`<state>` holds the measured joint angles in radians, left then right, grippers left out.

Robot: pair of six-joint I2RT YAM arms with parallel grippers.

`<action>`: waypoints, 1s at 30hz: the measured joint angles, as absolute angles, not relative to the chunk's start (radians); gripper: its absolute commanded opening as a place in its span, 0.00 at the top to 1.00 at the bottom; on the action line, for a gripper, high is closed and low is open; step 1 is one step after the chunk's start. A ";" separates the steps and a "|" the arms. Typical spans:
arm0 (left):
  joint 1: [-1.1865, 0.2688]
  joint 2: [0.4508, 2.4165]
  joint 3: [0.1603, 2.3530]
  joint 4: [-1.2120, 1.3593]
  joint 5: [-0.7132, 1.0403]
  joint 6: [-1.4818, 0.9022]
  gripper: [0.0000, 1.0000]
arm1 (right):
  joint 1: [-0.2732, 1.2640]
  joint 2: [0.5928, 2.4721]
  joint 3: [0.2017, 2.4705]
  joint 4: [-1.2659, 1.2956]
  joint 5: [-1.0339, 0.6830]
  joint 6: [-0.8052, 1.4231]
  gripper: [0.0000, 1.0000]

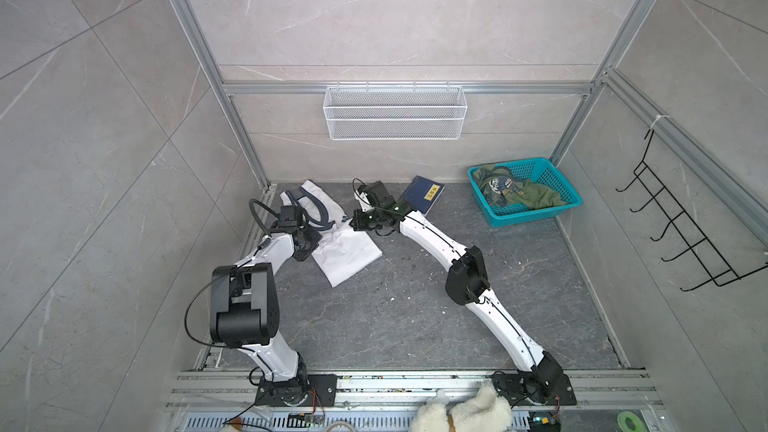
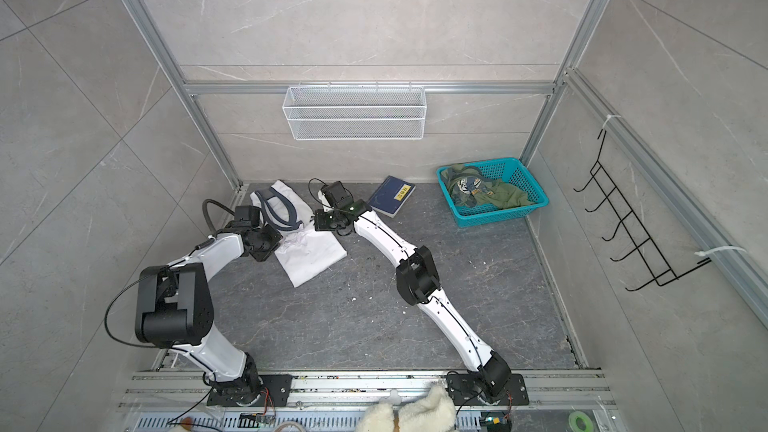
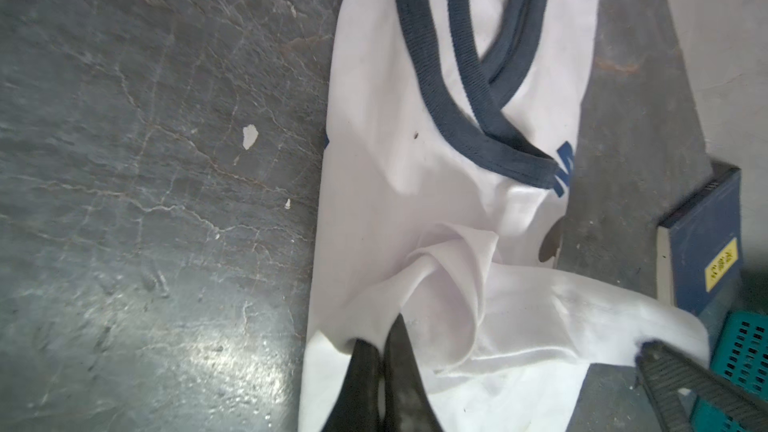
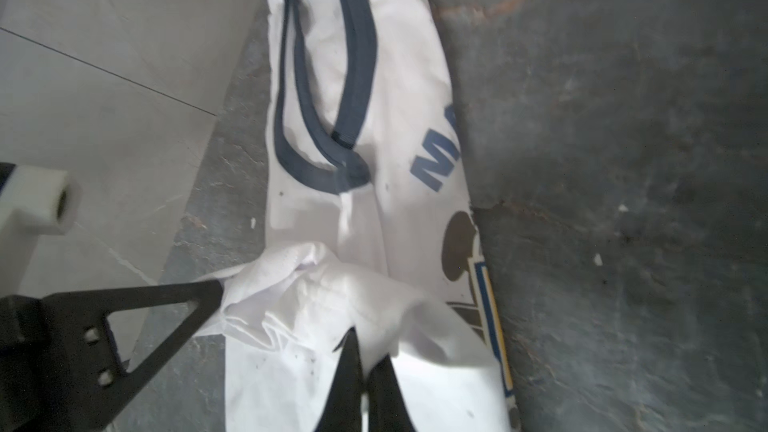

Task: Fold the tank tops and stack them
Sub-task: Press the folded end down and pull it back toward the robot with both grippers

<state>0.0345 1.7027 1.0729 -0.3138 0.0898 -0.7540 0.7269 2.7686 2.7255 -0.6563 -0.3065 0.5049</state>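
**White tank top (image 1: pixel 347 257) pinched by both grippers, just left of the navy book (image 1: pixel 426 194)**

The white tank top is laid lengthwise on the dark tabletop (image 1: pixel 395 305), just left of the navy book in both top views, with its navy-trimmed neck end toward the back wall. The left gripper (image 3: pixel 380 340) is clamped on a bunched fold of the cloth at the edge farther from the book. The right gripper (image 4: pixel 368 344) is clamped on the same raised fold at the edge nearer the book. Each pair of jaws is drawn together on the fabric. The olive green tank top (image 1: pixel 538 198) is seen crumpled inside a teal basket (image 1: pixel 532 216) on the book's other side, well apart.
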 measured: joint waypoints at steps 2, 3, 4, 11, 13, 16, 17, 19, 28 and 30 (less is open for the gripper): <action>0.034 1.747 1.076 -0.315 0.089 -0.754 1.00 | 0.726 2.782 2.720 -0.665 -0.307 0.505 0.99; 0.034 1.764 1.076 -0.318 0.090 -0.754 1.00 | 0.726 2.786 2.721 -0.669 -0.307 0.505 0.99; 0.034 1.784 1.077 -0.321 0.091 -0.754 1.00 | 0.725 2.791 2.721 -0.675 -0.307 0.505 0.99; 0.010 1.832 1.100 -0.321 0.100 -0.743 1.00 | 0.732 2.807 2.708 -0.725 -0.289 0.505 1.00; -0.012 1.832 1.100 -0.319 0.097 -0.738 1.00 | 0.736 2.807 2.683 -0.743 -0.268 0.505 1.00; -0.048 1.825 1.087 -0.309 0.076 -0.729 1.00 | 0.739 2.749 2.550 -0.702 -0.244 0.513 1.00; -0.061 1.818 1.079 -0.310 0.071 -0.725 1.00 | 0.739 2.701 2.464 -0.677 -0.236 0.521 1.00; -0.093 1.798 1.055 -0.311 0.059 -0.717 1.00 | 0.741 2.573 2.232 -0.597 -0.224 0.536 1.00; -0.349 1.612 0.854 -0.321 0.035 -0.735 1.00 | 0.763 2.062 1.390 -0.342 -0.160 0.639 1.00; -0.428 1.553 0.803 -0.338 0.027 -0.762 1.00 | 0.765 1.963 1.243 -0.303 -0.147 0.656 1.00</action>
<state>-0.4282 1.5532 0.8028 -0.3378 0.0273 -0.7624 0.7647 1.9625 1.2430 -0.3027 -0.1474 0.6563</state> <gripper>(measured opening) 0.051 0.046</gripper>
